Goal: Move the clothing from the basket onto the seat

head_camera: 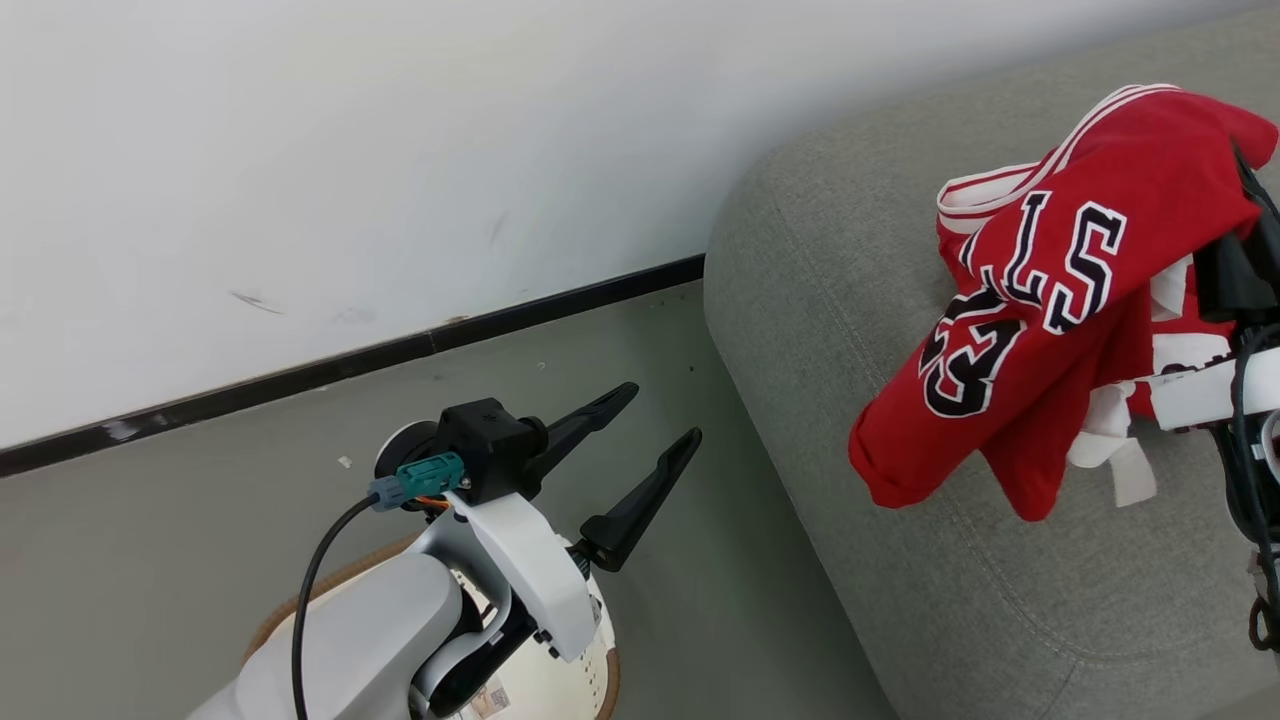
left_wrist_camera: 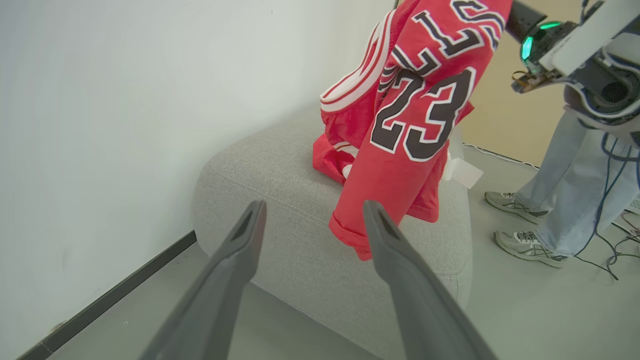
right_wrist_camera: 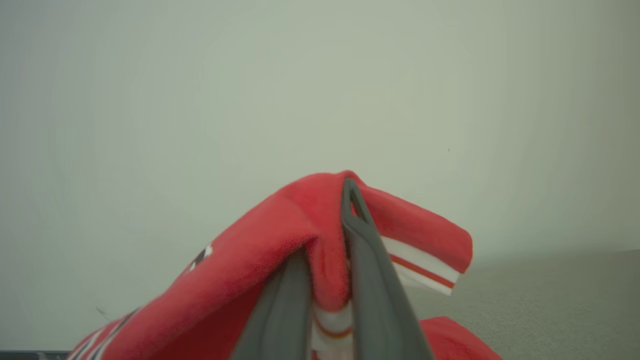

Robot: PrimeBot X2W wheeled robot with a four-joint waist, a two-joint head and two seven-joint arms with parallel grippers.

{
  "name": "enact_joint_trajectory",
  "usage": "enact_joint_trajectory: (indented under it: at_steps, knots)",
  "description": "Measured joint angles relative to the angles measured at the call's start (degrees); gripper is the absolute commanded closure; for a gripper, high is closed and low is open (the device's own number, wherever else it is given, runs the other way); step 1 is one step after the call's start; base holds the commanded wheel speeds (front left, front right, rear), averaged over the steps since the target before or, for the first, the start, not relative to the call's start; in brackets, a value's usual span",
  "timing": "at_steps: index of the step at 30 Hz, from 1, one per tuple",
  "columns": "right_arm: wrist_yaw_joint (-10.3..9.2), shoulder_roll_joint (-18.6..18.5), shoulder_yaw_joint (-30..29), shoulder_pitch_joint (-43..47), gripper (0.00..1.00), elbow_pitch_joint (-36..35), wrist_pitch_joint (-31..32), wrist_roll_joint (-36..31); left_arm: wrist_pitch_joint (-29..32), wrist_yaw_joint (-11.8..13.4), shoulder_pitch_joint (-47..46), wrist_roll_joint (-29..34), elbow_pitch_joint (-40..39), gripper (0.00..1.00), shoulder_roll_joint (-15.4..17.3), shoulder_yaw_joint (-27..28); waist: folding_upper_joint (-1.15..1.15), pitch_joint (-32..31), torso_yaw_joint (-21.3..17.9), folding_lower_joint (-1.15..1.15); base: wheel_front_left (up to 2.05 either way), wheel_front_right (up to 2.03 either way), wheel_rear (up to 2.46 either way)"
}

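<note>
The red jersey (head_camera: 1050, 300) marked "23" is clamped in the right claw (right_wrist_camera: 327, 225), whose fingers are closed on a fold of fabric beside the striped trim (right_wrist_camera: 425, 262). It is held up over the rounded arm of the grey sofa (head_camera: 820, 320), and its lower red folds are seen lying on the sofa top. The left claw (head_camera: 660, 412) is spread wide with nothing held, above the floor (head_camera: 200, 520) beside the sofa. The cream basket (head_camera: 585, 675) is partly seen under the left forearm (head_camera: 350, 630). A person's legs (left_wrist_camera: 565, 175) are seen beyond the sofa.
</note>
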Motion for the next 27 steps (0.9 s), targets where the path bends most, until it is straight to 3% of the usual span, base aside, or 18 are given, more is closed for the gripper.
enact_joint_trajectory:
  at_steps: [16,27]
  knots:
    - [0.0,1.27,-1.85,2.46,1.0,-6.27,-0.01,-0.54,-0.51,1.09,1.16,0.79,-1.29,0.0,1.45,0.2,0.0,0.94,-5.58,0.0,0.0,0.0,0.0]
    - [0.0,1.81,-2.8,2.46,1.0,-8.35,-0.01,-0.36,-0.68,2.36,1.2,0.94,-2.79,0.0,2.37,0.89,0.0,2.27,-7.28,0.0,0.0,0.0,0.0]
